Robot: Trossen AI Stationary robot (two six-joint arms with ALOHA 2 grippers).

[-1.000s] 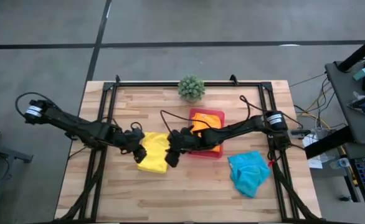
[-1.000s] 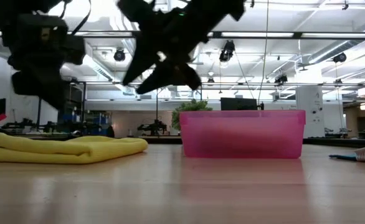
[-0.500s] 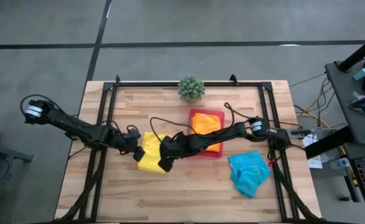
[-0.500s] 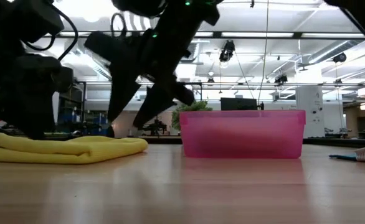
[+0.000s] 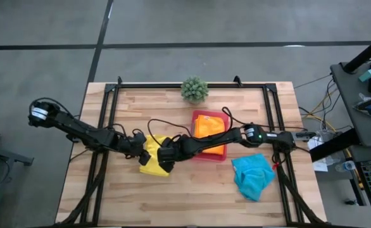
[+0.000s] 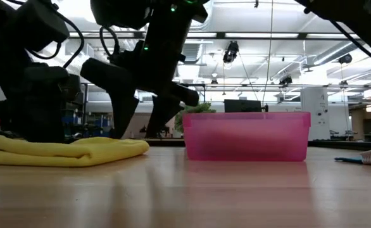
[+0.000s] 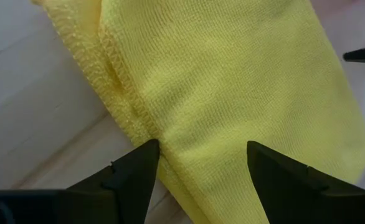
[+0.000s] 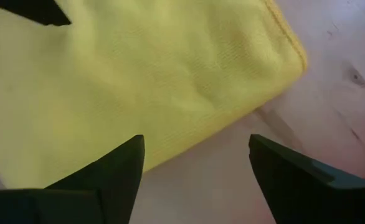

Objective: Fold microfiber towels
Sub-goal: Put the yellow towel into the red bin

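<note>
Currently:
Yellow towel (image 5: pixel 154 154): folded, flat on the wooden table (image 5: pixel 192 196), just left of the pink tray (image 5: pixel 218 155).
Left gripper (image 7: pixel 198 163): low over the towel's left edge, fingers (image 7: pixel 136 171) spread, hemmed edge between them.
Right gripper (image 8: pixel 198 163): low over the towel's right side, fingers (image 8: pixel 117 165) spread, towel edge between them, nothing pinched.
Orange towel (image 5: pixel 209 128): in the tray.
Turquoise towel (image 5: pixel 253 175): crumpled, well right.

The yellow towel (image 7: pixel 232 93) was soft cloth with a fine, fuzzy weave and a bumpy stitched edge. The table (image 5: pixel 192 196) was pale wood, smooth with a slight shine. The pink tray (image 6: pixel 245 136) looked like smooth, see-through plastic.
</note>
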